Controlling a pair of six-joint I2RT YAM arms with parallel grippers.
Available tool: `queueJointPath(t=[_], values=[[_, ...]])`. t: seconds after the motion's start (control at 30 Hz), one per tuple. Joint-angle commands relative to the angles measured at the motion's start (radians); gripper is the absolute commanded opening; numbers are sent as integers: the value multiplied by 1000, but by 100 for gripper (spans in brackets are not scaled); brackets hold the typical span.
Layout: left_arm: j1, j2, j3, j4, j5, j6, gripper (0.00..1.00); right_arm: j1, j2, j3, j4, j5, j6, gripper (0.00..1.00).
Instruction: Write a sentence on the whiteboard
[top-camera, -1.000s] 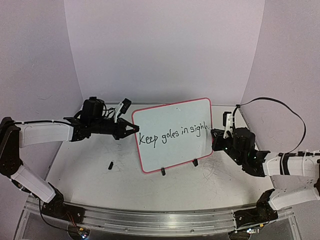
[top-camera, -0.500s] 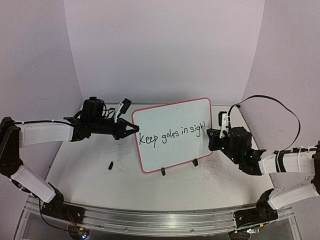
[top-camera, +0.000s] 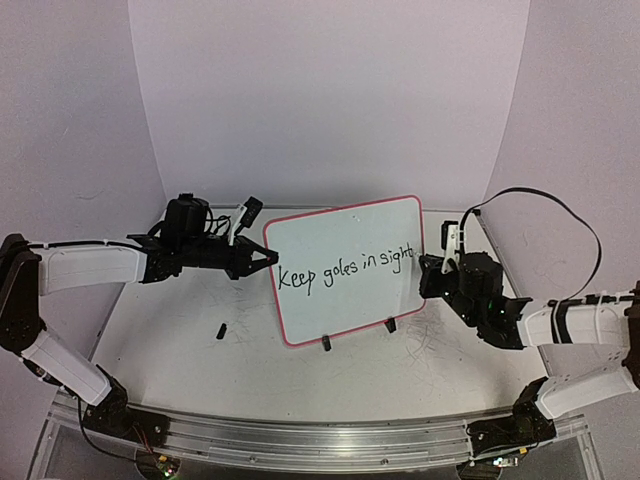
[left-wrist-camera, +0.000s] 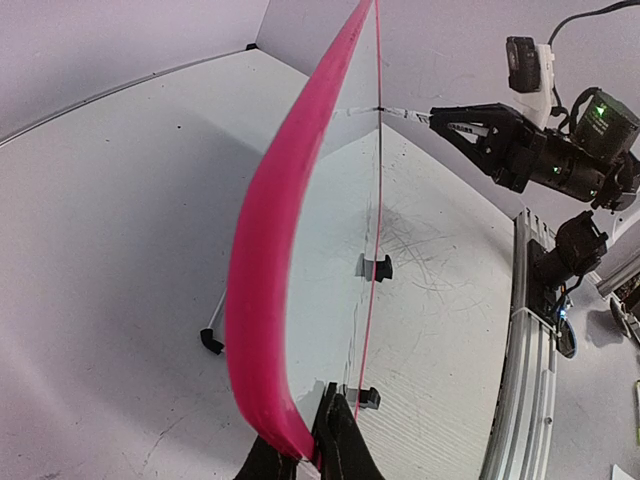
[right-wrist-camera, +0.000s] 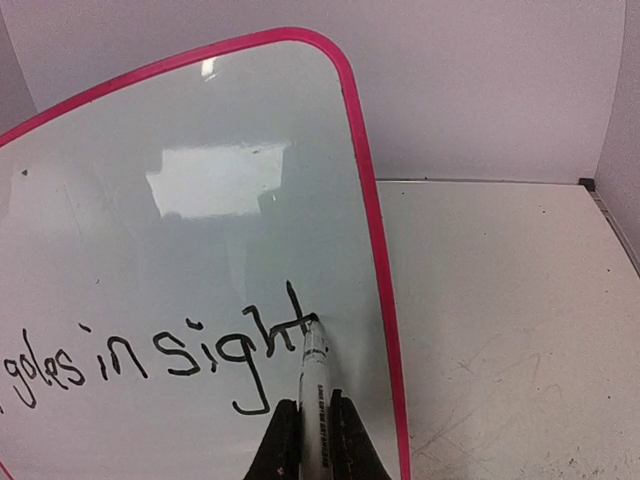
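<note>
The sentence (top-camera: 345, 270) reads "Keep goles in sight" in black slanted handwriting; the right wrist view shows only "goles in sight", the last letter ending close to the pink border; whether a full stop follows cannot be told. The line runs along the long axis of the whiteboard (top-camera: 345, 305), left to right, climbing slightly toward the right end. The whiteboard stands upright on the bench (top-camera: 200, 370) on two black clip feet (top-camera: 325, 344), written face toward the arms, long axis level with the bench. The left hand (left-wrist-camera: 305, 440) is closed on the board's left edge, fingers pinching the pink rim. The right hand (right-wrist-camera: 312, 430) is clamped around a marker (right-wrist-camera: 312, 375), which points up at the board with its tip touching the "t" of "sight"; the print on its barrel is too small to read. A small black piece (top-camera: 219, 329) lies on the bench left of the board.
</note>
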Motion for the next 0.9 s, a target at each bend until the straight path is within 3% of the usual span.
queueJointPath(t=[0.0, 0.87], values=[[17, -7, 24, -3, -160, 110, 0, -5, -72, -6, 29, 2, -2, 0], [17, -12, 24, -3, -158, 110, 0, -6, -17, 2, -23, 43, 22, 0]])
